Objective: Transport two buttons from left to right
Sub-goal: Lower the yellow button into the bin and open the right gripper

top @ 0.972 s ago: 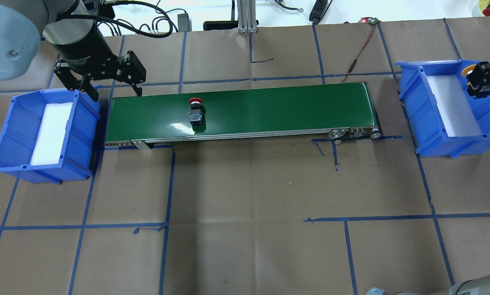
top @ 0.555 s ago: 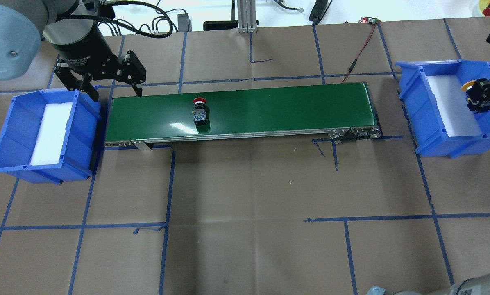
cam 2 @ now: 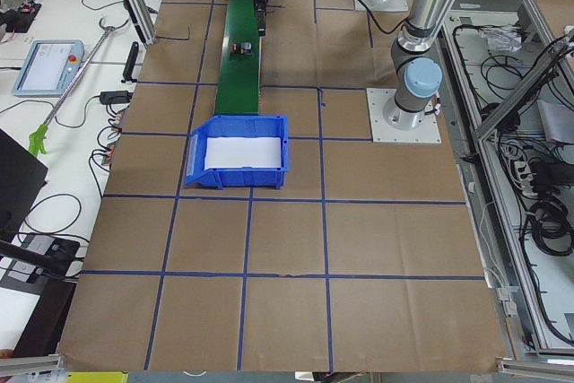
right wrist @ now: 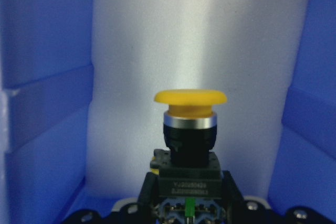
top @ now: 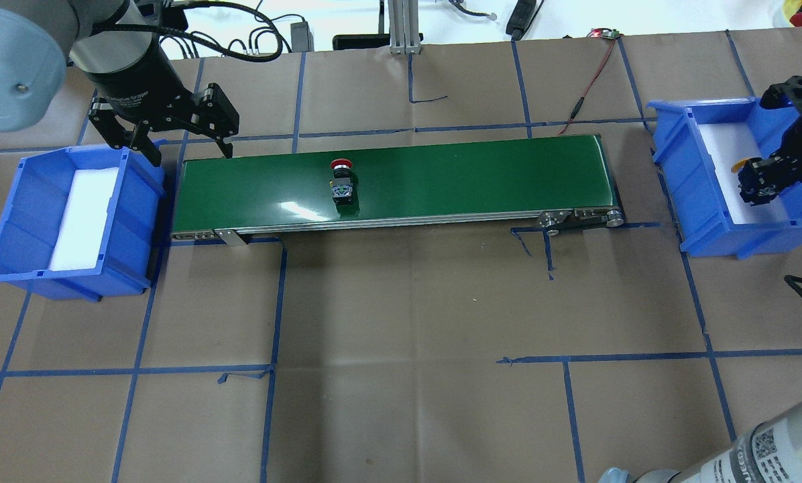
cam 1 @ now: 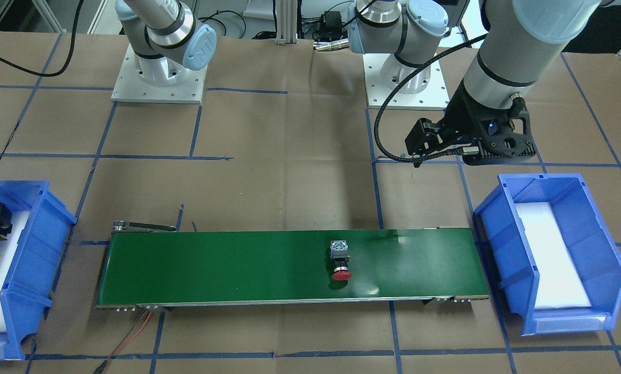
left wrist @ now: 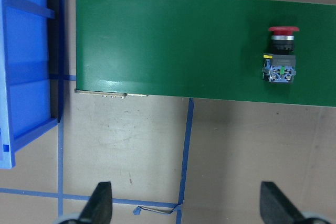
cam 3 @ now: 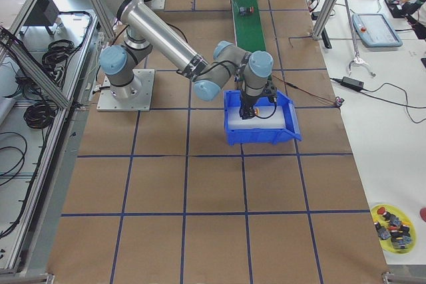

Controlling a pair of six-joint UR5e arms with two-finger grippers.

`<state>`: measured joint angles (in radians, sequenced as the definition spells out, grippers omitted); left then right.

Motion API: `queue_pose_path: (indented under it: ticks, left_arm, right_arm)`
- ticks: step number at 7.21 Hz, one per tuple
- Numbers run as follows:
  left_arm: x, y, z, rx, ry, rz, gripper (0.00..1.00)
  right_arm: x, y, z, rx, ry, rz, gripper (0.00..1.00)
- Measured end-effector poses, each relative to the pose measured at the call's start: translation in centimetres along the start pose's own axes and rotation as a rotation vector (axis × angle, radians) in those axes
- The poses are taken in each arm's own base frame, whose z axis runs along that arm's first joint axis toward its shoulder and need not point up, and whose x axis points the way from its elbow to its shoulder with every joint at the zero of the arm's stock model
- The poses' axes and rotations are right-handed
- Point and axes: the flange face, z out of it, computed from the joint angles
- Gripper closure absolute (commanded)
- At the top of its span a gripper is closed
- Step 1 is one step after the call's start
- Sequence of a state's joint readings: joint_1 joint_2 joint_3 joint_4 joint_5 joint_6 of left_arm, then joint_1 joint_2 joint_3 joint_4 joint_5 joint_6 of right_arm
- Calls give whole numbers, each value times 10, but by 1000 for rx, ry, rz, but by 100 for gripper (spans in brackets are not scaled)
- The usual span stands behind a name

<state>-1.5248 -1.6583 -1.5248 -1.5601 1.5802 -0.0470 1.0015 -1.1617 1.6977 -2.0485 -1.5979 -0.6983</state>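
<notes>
Yellow-capped button (right wrist: 190, 97) sits clamped in the right gripper (top: 755, 180), low inside the blue bin (top: 670, 168) at far right but unreleased, while the red-capped button (top: 342, 184) lies left of centre on the green belt (top: 475, 178), and the left gripper (top: 192, 155) at upper left hangs wide open, empty

Table (top: 401, 302): brown paper cover, blue tape grid (tape frayed in spots). Green conveyor belt (top: 441, 181) across upper middle of overhead view. Blue left bin (top: 25, 215) at left edge, blue right bin (top: 676, 161) at right edge, each just beside a belt end. Red-black wire (top: 579, 106) runs from top edge toward belt's right end. Front view, top: white base plate (cam 1: 129, 91) upper left, second base plate (cam 1: 435, 101) upper middle.
</notes>
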Motion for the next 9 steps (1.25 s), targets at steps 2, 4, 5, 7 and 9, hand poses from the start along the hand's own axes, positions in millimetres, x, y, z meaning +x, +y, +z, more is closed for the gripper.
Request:
queue_pose_path:
  ticks: [2, 4, 5, 7, 9]
  left_arm:
    - [0, 0, 0, 0, 0, 0, 0]
    - [0, 0, 0, 0, 0, -1, 0]
    - [0, 0, 0, 0, 0, -1, 0]
    - [0, 0, 0, 0, 0, 0, 0]
    - [0, 0, 0, 0, 0, 1, 0]
  right_arm:
    - [-1, 0, 22, -19, -15, 3, 88]
    - [-2, 3, 30, -34, -22, 6, 36]
    - [-3, 5, 31, -37, -23, 6, 17]
    - [-4, 4, 25, -25, -27, 9, 5]
    - [-4, 3, 12, -5, -18, 12, 1]
